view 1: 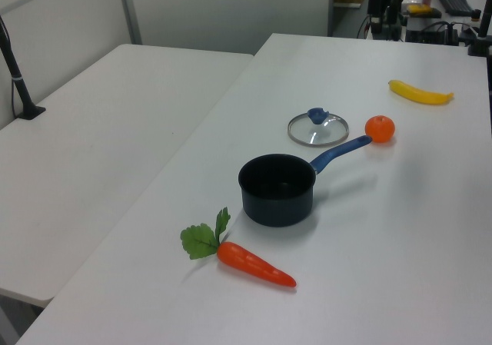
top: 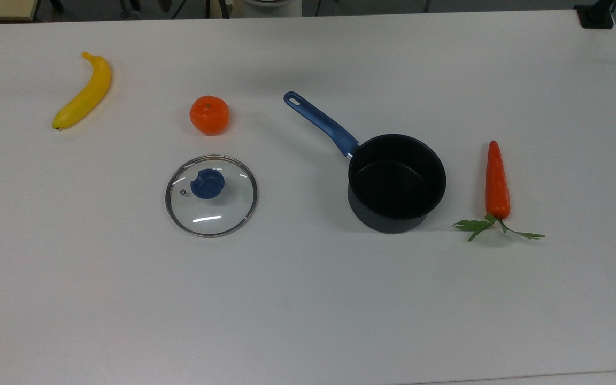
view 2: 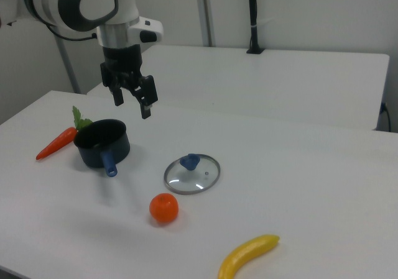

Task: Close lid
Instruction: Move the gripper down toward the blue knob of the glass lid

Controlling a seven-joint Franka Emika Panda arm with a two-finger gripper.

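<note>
Arm (view 2: 81, 5) raised, jaws spread above table (view 2: 298, 217), empty.

Even, bright overhead light washes the white table (top: 308, 299), leaving only soft, faint shadows beside the saucepan (top: 397, 184) and carrot (top: 497, 182). A short white glare streak sits on the lid (top: 211, 195) glass in the top view. The top view looks slightly hazy and bluish; the side views are grainier.

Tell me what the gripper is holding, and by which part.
Nothing. The gripper hangs open in the air above the table, with nothing between its fingers; the lid lies flat on the table, untouched.
</note>
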